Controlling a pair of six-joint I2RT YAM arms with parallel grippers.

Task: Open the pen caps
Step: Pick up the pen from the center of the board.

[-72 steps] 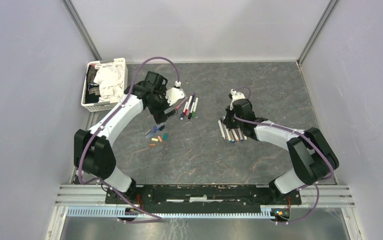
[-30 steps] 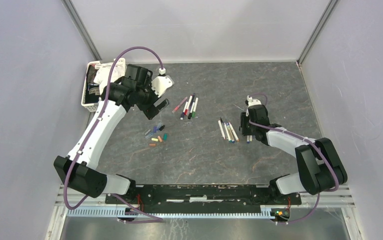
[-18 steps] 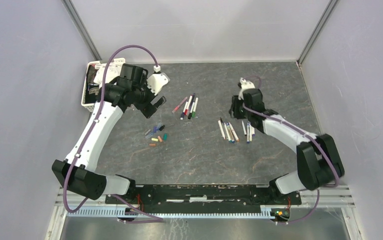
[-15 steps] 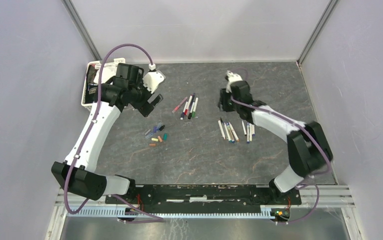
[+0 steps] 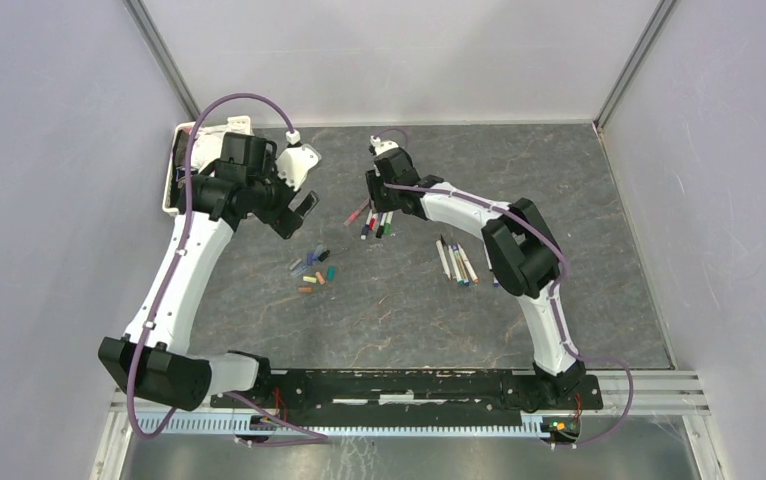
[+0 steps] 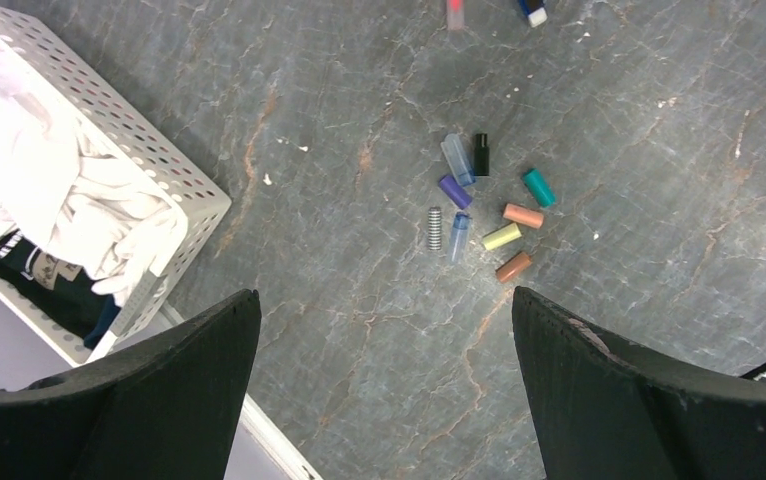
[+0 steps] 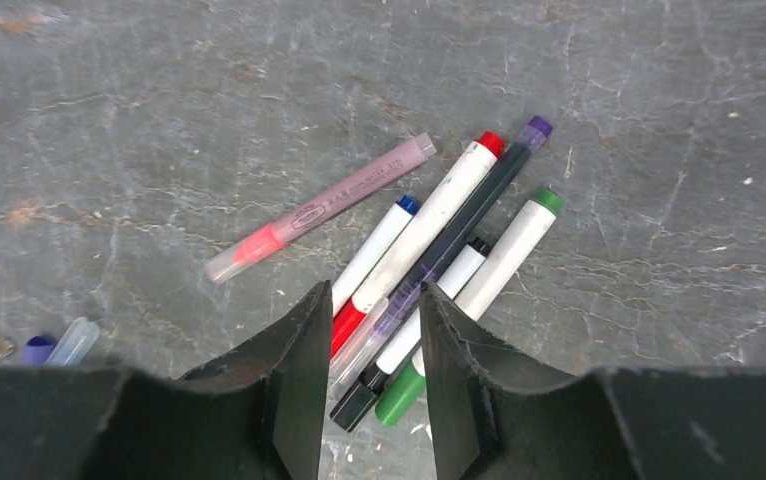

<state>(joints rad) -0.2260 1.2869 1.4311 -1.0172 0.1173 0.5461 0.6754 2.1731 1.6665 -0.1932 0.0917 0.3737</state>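
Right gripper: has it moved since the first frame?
Yes. The right gripper went left and farther from the bases, from over the pen row to the pen cluster.

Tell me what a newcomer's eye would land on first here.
The right gripper, jaws partly open, hangs over a fan of capped pens toward the far middle of the table. A scatter of loose coloured pen caps lies to their left and nearer, close to the wide-open left gripper, and a white basket of cloths sits at the far left corner.

grey marbled table [image 5: 399,310], white perforated basket [image 6: 159,165], teal, orange, yellow, purple pen caps [image 6: 502,237]
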